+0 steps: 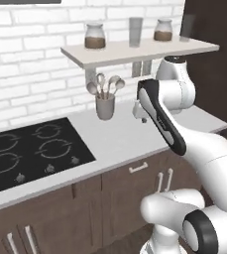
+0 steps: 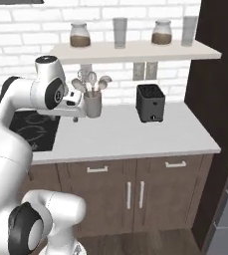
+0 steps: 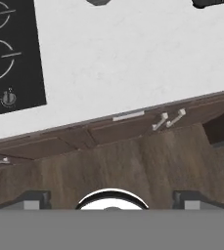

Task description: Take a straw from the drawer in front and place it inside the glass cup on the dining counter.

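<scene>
While the arm (image 1: 184, 144) stands bent in front of it, the long white worktop (image 2: 135, 134) runs beneath a white brick wall (image 1: 26, 64), with dark brown cabinets (image 2: 160, 199) closed below. Set into the worktop on the left is the black cooktop (image 1: 30, 154), its ring marks and knobs plain in the left base view. A pale shelf (image 2: 135, 50) is fixed to the wall above and carries two lidded jars (image 2: 79, 35) with brown contents and two tall clear glasses (image 2: 119, 32).

A black boxy appliance (image 2: 150, 103), possibly a toaster, though its top is too dim to be sure, sits on the worktop toward the right. A grey pot of spoons (image 1: 105, 105) stands against the wall just right of the cooktop.

Directly under the worktop edge lies the drawer (image 2: 100, 175), shut flush with its neighbours. Its pale bar handle (image 1: 138, 167) lies level across the front. From the hand view the same drawer front (image 3: 116, 128) runs slantwise below the white slab.

The gripper (image 1: 141, 115) hangs above the floor in front of the worktop, well apart from the drawer and from the pot of spoons. It points downward and holds nothing. In the hand view its two dark fingertips (image 3: 35, 197) sit spread wide at either side.
</scene>
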